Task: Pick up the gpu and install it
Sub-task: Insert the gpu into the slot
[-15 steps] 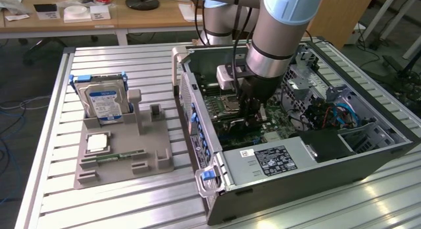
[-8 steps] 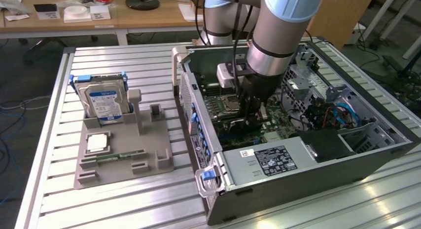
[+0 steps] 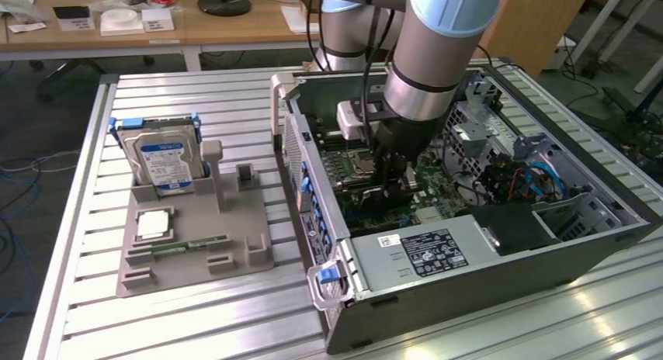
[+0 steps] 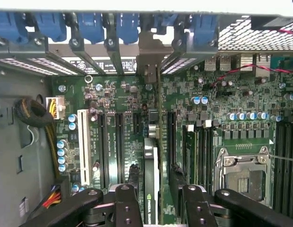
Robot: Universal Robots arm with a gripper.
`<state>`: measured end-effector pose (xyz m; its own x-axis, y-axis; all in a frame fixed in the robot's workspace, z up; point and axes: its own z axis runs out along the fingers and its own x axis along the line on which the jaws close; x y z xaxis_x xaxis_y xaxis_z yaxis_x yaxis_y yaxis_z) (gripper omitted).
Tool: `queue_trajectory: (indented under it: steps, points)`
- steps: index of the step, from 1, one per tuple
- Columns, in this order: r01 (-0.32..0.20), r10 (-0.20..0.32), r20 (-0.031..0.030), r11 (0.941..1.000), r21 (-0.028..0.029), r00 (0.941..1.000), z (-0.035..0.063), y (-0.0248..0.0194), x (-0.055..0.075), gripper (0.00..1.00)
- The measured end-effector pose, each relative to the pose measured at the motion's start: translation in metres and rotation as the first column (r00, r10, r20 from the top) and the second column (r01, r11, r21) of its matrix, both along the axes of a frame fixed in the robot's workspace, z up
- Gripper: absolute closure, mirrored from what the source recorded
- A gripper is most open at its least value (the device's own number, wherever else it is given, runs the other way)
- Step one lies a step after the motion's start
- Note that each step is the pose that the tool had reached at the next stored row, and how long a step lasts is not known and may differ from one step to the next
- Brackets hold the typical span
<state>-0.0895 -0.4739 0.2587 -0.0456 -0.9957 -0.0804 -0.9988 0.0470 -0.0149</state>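
Slatted metal bench (image 3: pixel 207 313) is carrying an open computer case (image 3: pixel 498 275) beside a grey parts holder (image 3: pixel 238 244); gripper (image 4: pixel 153 198), part open, is straddling the gpu (image 4: pixel 151 175) edge-on at the motherboard (image 4: pixel 193 109) slots.

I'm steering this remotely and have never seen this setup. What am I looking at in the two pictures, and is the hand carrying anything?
The exterior view shows a grey robot arm reaching down into an open computer case lying on a slatted metal table. Beside the case, on the exterior view's left, a grey holder tray carries a hard drive standing upright, a processor chip and a green memory stick. The wrist view looks from the arm at the green motherboard. There the hand holds nothing; the gpu stands edge-on between its parted black fingers, at the board's slots.
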Motion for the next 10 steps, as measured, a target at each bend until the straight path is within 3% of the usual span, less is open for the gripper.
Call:
queue_trajectory:
  steps: [4,10]
  points:
    - [0.0,0.0,0.0001,1.0,0.0006,1.0,-0.0007,0.002,0.0,0.6]
    - [0.0,0.0,0.0,1.0,0.0006,1.0,-0.0017,0.0011,-0.0005,0.6]
